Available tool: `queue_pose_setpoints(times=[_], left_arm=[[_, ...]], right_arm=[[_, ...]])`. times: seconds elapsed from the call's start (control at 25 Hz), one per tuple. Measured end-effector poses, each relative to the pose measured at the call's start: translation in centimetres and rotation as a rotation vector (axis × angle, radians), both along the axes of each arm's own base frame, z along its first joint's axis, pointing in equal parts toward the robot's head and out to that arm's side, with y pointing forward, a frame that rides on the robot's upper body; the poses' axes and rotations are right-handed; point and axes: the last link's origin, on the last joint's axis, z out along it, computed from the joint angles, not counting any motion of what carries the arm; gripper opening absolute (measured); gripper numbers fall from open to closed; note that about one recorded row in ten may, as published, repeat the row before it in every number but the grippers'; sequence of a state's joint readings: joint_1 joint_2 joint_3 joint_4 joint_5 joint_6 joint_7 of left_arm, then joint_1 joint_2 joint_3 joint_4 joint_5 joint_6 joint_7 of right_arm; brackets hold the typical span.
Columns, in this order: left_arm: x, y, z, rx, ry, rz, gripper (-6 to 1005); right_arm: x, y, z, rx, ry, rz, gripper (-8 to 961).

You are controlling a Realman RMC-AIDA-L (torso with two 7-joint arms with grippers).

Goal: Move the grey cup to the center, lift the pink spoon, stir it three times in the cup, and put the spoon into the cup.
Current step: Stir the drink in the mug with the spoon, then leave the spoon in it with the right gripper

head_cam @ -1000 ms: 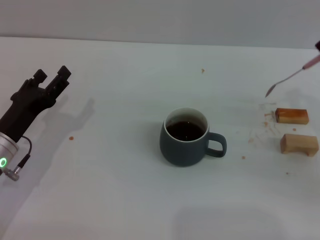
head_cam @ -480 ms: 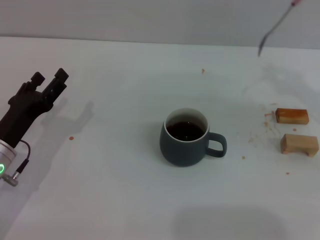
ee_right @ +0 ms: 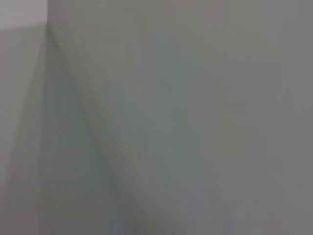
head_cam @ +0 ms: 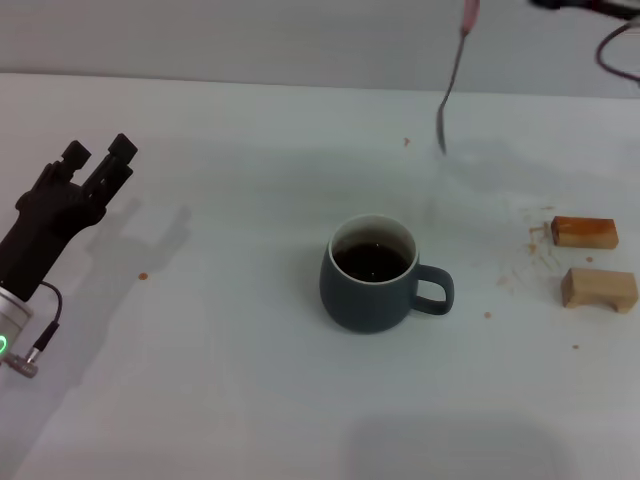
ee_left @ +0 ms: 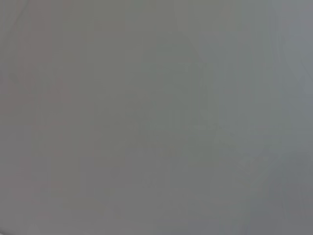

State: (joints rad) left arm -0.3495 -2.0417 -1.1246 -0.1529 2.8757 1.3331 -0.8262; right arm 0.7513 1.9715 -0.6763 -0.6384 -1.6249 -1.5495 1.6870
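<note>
Grey cup (head_cam: 375,272) centred – done | pink spoon (head_cam: 452,75) lifted, hanging beyond cup, holder out of frame – jaw state untellable | stirring, drop-in pending | left gripper (head_cam: 97,160) parked, jaws apart.

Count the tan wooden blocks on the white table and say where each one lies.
2. One darker tan wooden block lies at the table's right edge, right of the dark blue-grey ceramic mug; a paler tan wooden block sits just nearer the robot.
</note>
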Motion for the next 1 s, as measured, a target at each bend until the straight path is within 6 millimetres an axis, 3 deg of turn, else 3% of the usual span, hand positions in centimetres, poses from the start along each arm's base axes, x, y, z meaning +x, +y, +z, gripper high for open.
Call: queue_pose_setpoints(times=[0.44, 1.0], left_arm=[[0.1, -0.7, -0.1, 0.002, -0.012, -0.02, 829], [0.2, -1.0, -0.2, 0.002, -0.018, -0.024, 829]], right_arm=[[-1.9, -0.6, -3.4, -0.158, -0.188, 0.099, 122], [-1.9, -0.8, -6.2, -0.179, -0.285, 0.117, 123]])
